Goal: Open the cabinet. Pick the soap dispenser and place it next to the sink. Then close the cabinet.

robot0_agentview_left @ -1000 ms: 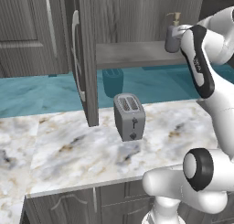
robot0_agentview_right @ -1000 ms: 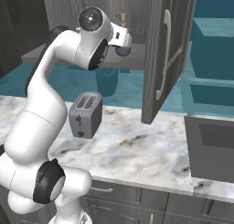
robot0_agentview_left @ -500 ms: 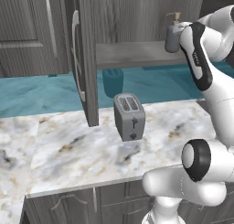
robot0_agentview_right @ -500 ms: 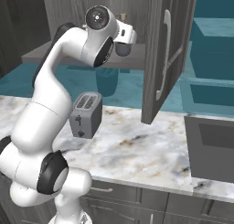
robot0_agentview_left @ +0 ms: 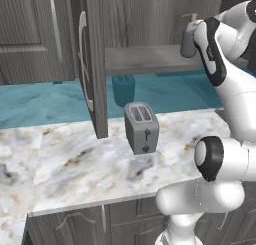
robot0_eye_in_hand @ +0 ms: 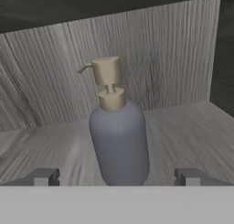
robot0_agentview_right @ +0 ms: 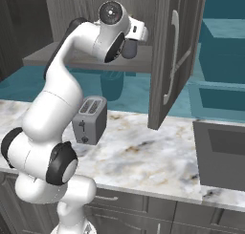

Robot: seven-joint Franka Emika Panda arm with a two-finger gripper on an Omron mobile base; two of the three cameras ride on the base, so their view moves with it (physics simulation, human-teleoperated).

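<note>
The soap dispenser [robot0_eye_in_hand: 119, 141] stands upright on the shelf inside the open cabinet [robot0_agentview_left: 92, 64], its long axis vertical and its brass-coloured pump spout pointing off to one side. It sits straight ahead of the gripper [robot0_eye_in_hand: 118, 176], centred between the two fingertips [robot0_eye_in_hand: 45, 176], which are spread wide on either side of the bottle and not yet touching it. A short push forward should bring the body between them, I'd say. Below the dispenser's shelf, the grey toaster [robot0_agentview_left: 141, 127] stands on the marble tabletop [robot0_agentview_left: 75, 164]. The sink [robot0_agentview_right: 222, 154] lies well off to the right of the toaster.
</note>
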